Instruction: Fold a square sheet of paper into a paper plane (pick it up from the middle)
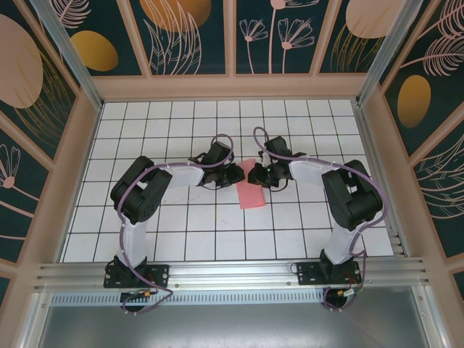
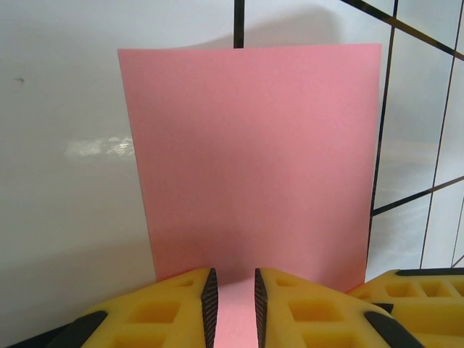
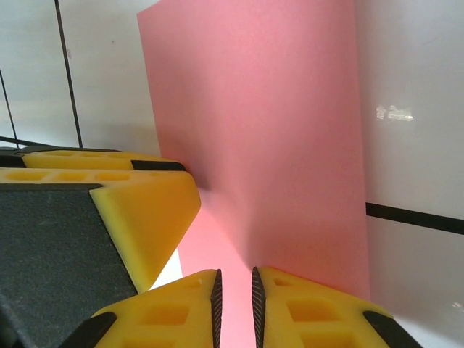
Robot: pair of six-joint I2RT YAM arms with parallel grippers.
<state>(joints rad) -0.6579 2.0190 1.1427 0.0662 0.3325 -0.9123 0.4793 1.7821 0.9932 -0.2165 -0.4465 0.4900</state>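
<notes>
Salmon-pink and plain, the square sheet of paper sits just right of the middle of the top view. There we see it as an upright oblong about one tile wide, its upper end tucked between the two grippers and its lower end reaching down over the white gridded table. We find the left gripper at the sheet's upper left corner and the right gripper at its upper right, the two heads almost nose to nose. In the left wrist view the sheet stretches away from the left gripper toward the top of the frame as a flat, smooth panel with straight edges. Its near edge runs down into the narrow slot between the black ribbed pads, and we read those yellow jaws as slightly apart over the paper. In the right wrist view the paper rises from bottom centre to the top, leaning slightly left. The right gripper has its jaws just as close, with pink filling the slit between them, so we take it as slightly open over the same sheet. One of the left gripper's fingers juts in from the left of that frame, its yellow tip just beside the paper's left edge. We cannot tell whether the sheet is doubled over.
</notes>
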